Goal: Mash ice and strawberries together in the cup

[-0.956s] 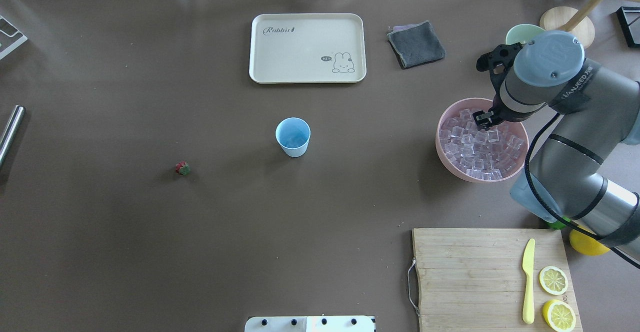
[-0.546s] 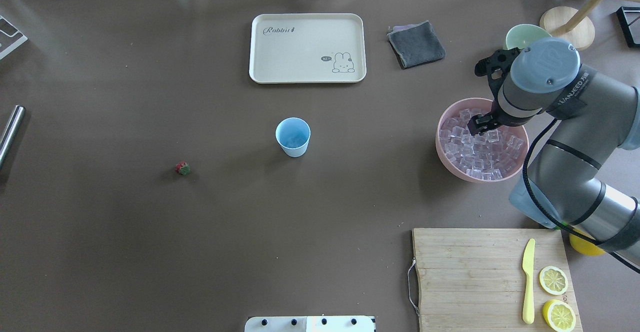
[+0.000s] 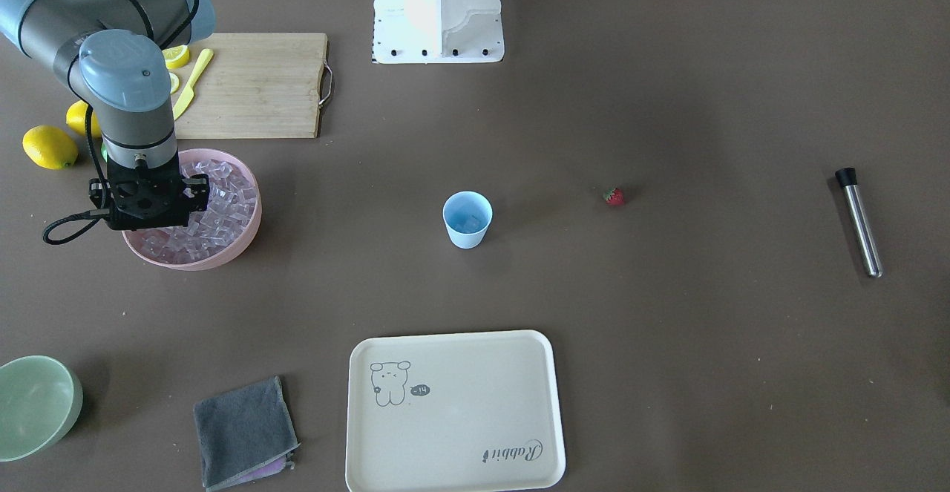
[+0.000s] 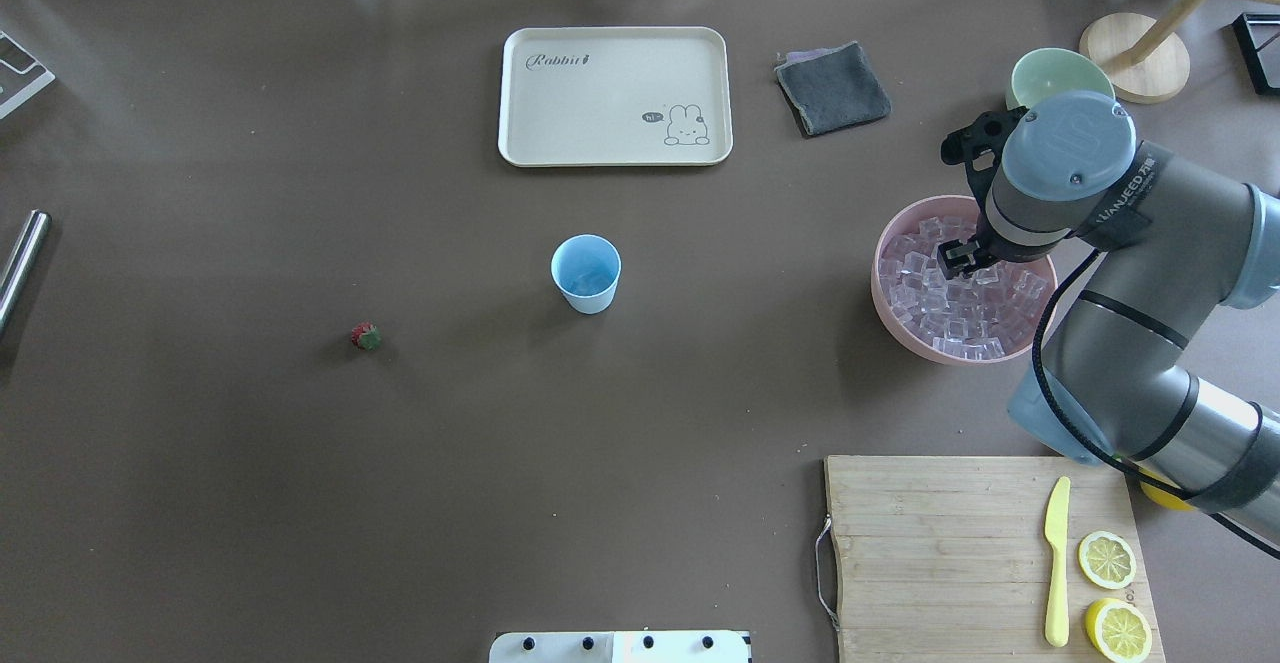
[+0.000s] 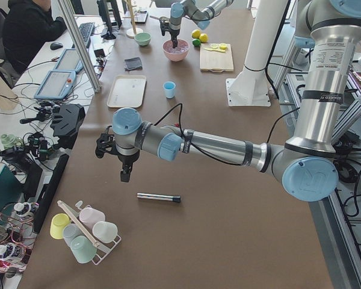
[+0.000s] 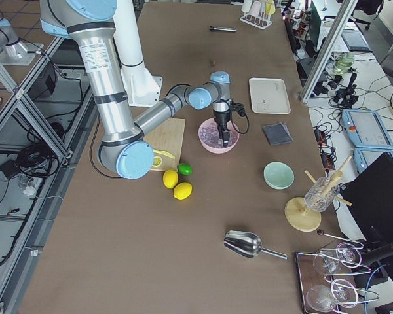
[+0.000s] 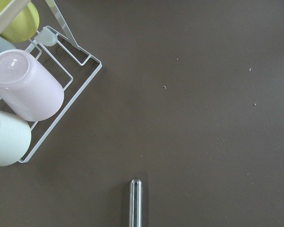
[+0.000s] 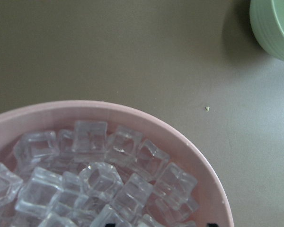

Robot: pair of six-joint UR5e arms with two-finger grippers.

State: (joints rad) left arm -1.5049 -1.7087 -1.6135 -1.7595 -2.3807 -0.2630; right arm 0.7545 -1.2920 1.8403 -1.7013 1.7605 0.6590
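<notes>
Lots of ice (image 4: 960, 318) sits in the pink bowl (image 4: 880, 293) near the worktop's right edge, so the right arm's jaws dip in there, open wide with nothing in them yet, to grab a cube for the cup (image 4: 585, 278) in the middle.

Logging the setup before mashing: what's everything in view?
clear ice cubes: many, colourless, in round pink bowl
light-blue plastic cup: one, centre
tiny red strawberry: one, left of cup
cream rabbit tray: one, far centre
grey cloth: one, beside tray
pale green bowl: one, beyond pink bowl
wooden cutting board: one, holding yellow knife, two lemon halves
whole lemons: two, yellow, beside board
steel rod: one, left end
right gripper: open, over ice
left gripper: near rod, state unclear
</notes>
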